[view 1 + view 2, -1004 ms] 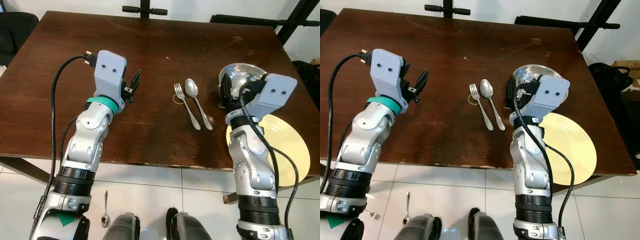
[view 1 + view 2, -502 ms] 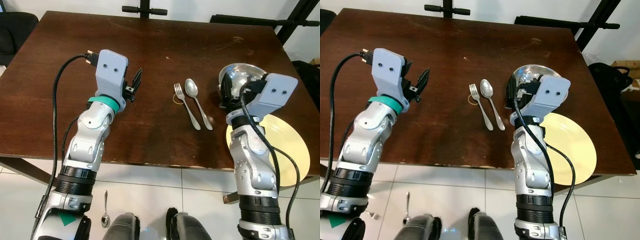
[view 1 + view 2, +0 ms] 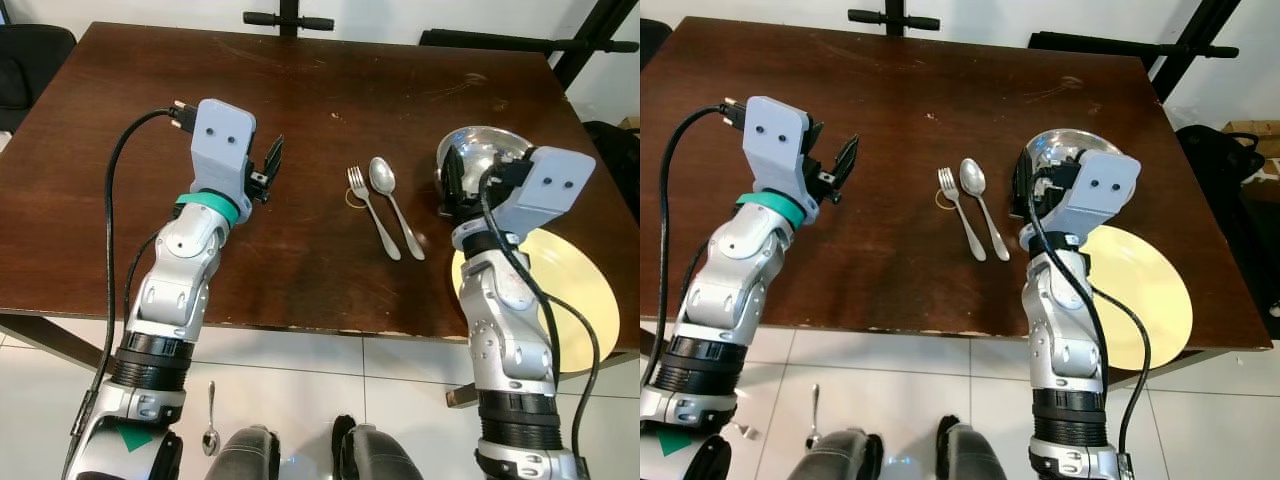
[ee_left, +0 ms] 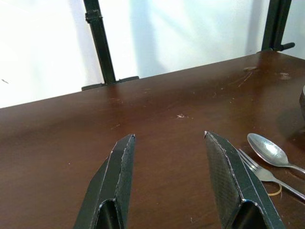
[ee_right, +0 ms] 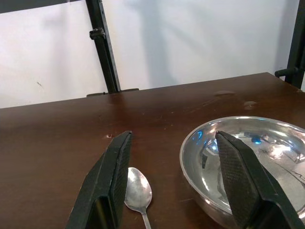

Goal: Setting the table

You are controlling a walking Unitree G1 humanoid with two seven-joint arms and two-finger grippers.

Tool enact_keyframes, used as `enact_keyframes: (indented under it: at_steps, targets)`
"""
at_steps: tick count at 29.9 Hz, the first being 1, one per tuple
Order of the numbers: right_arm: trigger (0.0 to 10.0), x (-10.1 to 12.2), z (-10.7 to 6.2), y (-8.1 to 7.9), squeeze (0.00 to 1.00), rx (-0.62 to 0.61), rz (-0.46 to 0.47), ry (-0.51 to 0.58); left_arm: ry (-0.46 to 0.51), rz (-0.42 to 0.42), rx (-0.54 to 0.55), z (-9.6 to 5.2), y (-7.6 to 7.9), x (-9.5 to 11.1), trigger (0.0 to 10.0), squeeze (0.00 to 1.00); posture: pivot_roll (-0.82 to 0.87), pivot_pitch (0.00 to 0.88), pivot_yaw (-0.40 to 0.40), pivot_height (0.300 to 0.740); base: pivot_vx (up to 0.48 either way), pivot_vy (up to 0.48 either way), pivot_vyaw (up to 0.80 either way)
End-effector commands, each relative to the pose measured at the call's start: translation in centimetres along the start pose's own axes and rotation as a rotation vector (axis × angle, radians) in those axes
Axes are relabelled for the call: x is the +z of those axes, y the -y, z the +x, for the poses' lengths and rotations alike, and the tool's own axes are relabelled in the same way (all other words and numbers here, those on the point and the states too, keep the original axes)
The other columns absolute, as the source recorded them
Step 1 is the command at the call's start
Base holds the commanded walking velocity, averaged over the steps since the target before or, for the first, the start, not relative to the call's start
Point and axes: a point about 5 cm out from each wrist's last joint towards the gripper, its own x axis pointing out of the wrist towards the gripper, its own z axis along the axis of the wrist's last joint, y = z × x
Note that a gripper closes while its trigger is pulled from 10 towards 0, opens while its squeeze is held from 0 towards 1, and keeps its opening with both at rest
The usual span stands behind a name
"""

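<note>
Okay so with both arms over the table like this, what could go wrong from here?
The pale yellow round plate overhangs the near edge of the dark brown wooden table beside the right arm; a nudge could tip it off. The open right gripper sits at the rim of the shiny steel bowl, so closing may clip and slide it. The silver fork and silver spoon lie close together, so grasping one could drag the other.

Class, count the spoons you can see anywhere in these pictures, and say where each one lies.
2. One spoon lies on the table beside the fork; a second spoon lies on the floor below the table's near edge. Others may be hidden.
</note>
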Motion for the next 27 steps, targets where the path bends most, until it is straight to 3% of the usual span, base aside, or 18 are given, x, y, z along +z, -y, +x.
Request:
enact_keyframes:
  at_steps: [1, 27]
  targets:
    - [10.0, -0.07, -0.05, 0.08, 0.0, 0.0, -0.003, -0.011, -0.019, 0.001, -0.002, -0.07, 0.25, -0.55, 10.0, 0.0, 0.14, 0.063, 0.002, 0.74, 0.0, 0.0, 0.0]
    - [10.0, -0.16, -0.03, 0.0, 0.0, -0.005, 0.003, -0.012, -0.022, 0.007, -0.001, 0.02, 0.17, -0.53, 10.0, 0.0, 0.15, 0.067, 0.008, 0.74, 0.0, 0.0, 0.0]
